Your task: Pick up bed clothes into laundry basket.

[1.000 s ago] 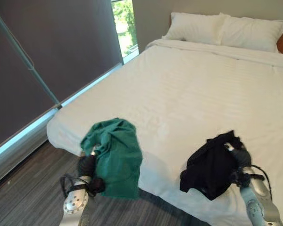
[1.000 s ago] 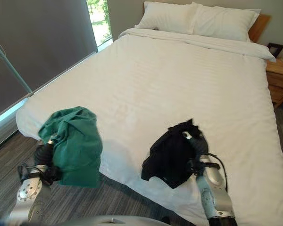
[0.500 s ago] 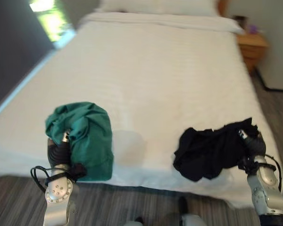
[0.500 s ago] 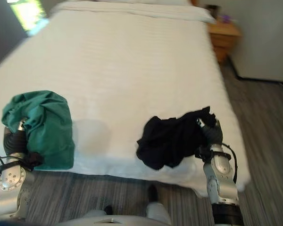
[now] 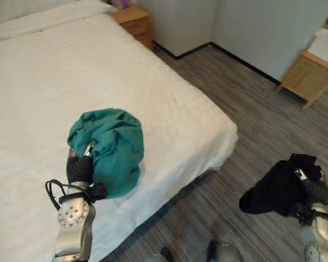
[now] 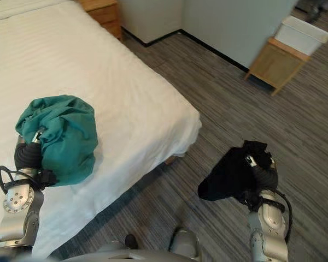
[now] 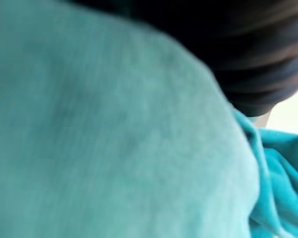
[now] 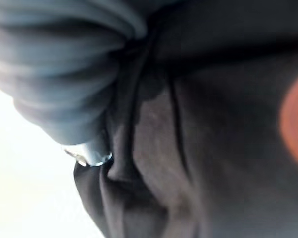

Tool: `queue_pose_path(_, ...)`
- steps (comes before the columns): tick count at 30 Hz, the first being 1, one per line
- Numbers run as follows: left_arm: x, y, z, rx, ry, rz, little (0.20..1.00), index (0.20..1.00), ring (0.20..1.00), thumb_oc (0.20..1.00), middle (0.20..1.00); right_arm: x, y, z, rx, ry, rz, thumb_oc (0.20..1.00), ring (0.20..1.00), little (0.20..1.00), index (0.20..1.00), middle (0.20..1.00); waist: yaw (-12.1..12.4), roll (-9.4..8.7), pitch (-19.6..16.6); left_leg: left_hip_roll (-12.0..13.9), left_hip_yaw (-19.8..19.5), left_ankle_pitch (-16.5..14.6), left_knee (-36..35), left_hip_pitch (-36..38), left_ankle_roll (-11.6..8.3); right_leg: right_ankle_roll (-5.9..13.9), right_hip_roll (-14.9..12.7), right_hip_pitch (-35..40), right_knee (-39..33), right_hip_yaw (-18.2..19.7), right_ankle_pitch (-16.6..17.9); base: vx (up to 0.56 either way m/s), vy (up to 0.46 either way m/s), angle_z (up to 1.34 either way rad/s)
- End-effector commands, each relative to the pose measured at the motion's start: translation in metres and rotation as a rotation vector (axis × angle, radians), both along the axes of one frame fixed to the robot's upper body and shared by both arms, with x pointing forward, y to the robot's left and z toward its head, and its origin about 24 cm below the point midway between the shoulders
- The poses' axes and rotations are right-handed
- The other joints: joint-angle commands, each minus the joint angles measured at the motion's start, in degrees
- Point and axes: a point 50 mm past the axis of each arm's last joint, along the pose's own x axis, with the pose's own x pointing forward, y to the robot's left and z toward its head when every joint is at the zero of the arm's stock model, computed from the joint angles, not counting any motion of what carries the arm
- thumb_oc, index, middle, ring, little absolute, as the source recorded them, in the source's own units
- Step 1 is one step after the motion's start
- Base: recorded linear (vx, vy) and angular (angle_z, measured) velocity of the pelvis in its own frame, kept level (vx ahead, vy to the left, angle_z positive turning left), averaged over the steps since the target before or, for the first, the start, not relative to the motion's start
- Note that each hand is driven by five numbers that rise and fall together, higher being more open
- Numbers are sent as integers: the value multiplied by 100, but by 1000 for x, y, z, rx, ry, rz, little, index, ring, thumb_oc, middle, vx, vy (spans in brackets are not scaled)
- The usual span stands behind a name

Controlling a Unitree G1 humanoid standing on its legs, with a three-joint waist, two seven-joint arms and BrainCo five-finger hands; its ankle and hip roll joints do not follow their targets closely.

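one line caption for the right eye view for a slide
Left hand carries a green garment above the white bed; right hand carries a black garment above the floor.

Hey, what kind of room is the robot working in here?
Most likely a bedroom, perhaps a hotel room: a large bed with white bedding, a wooden nightstand beside it, and grey striped carpet with a small wooden side table by the wall.

White bed (image 5: 38, 71), wooden nightstand (image 5: 132, 19), small wooden table (image 6: 274, 64), striped floor (image 5: 251, 109)
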Motion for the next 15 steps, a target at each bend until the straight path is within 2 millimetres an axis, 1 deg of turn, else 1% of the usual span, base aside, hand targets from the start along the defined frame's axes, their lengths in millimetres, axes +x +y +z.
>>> queue_pose_path(1,0,-1,38,90,-161,-51,200,200,200,200,200,5,-5,35,-108,-134,28,200,200,200,200,200,103,3,-458,60,-324,702,-518,-166,-257,182,217,126,-864,433,578,61,-172,-53)
queue_pose_path(2,7,-5,43,100,-179,-66,200,200,200,200,200,5,-5,35,-124,-129,30,200,200,200,200,200,76,-18,-480,129,-323,678,-343,-226,-314,150,326,159,-957,568,586,56,-148,-32)
queue_pose_path(3,12,-8,46,103,-191,-85,200,200,200,200,200,6,-4,38,-126,-138,37,200,200,200,200,200,41,-36,-462,189,-344,649,-183,-255,-359,110,402,204,-1037,620,569,73,-243,-30)
queue_pose_path(4,17,-14,47,94,-200,-122,200,200,200,200,200,7,-4,41,-130,-142,66,200,200,200,200,200,4,-101,-397,282,-576,611,237,-343,-415,4,538,323,-1139,766,511,36,-183,-21)
queue_pose_path(5,20,-19,48,84,-209,-140,200,200,200,200,200,9,-4,41,-131,-140,79,200,200,200,200,200,78,-117,-341,267,-963,708,470,-470,-479,-49,613,384,-1192,891,498,3,-127,-15)
queue_pose_path(6,21,-19,48,83,-210,-141,200,200,200,200,200,9,-4,41,-132,-142,78,200,200,200,200,200,76,-120,-334,265,-968,739,484,-500,-478,-61,610,369,-1201,884,526,-15,-52,-33)
queue_pose_path(7,23,-25,48,66,-214,-156,200,200,200,200,200,11,-3,41,-130,-142,88,200,200,200,200,200,179,-142,-283,123,-1487,736,488,-577,-506,-83,652,398,-1219,991,511,18,-59,-86)
queue_pose_path(8,24,-32,44,35,-211,-186,200,200,200,200,200,16,-1,42,-122,-148,95,200,200,200,200,200,266,-193,-258,9,-1931,680,143,-706,-528,-23,647,430,-1311,1118,588,73,-46,-85)
queue_pose_path(9,24,-35,43,26,-208,-200,200,200,200,200,200,15,-1,40,-115,-143,93,200,200,200,200,200,258,-200,-278,33,-1942,802,0,-769,-549,2,636,441,-1351,1145,613,74,-24,-84)
queue_pose_path(10,24,-36,43,26,-207,-200,200,200,200,200,200,15,-1,40,-115,-143,92,200,200,200,200,200,262,-204,-290,28,-1939,822,-29,-764,-551,2,633,436,-1360,1147,619,89,6,-42)
queue_pose_path(11,24,-38,40,24,-196,-216,200,200,200,200,200,14,0,39,-115,-133,101,200,200,200,200,200,271,-207,-315,-13,-1931,866,-87,-806,-528,2,643,460,-1368,1168,616,100,10,-40)
queue_pose_path(12,26,-42,38,16,-189,-229,200,200,200,200,200,14,2,35,-115,-122,107,200,200,200,200,200,302,-197,-321,-109,-1950,958,-131,-891,-511,0,659,474,-1354,1180,610,116,32,-20)
queue_pose_path(13,26,-41,36,19,-177,-233,200,200,200,200,200,14,3,34,-121,-113,117,200,200,200,200,200,286,-178,-335,-133,-1955,962,-153,-892,-503,-8,675,501,-1367,1230,580,134,95,-19)
queue_pose_path(14,25,-40,32,18,-157,-231,200,200,200,200,200,13,5,31,-115,-99,122,200,200,200,200,200,253,-133,-401,-157,-1899,909,-250,-764,-451,-26,694,570,-1387,1302,526,91,84,-32)
queue_pose_path(15,25,-40,32,18,-157,-231,200,200,200,200,200,13,5,31,-115,-98,123,200,200,200,200,200,258,-134,-401,-156,-1890,913,-273,-743,-449,-25,695,578,-1389,1310,525,124,116,-35)
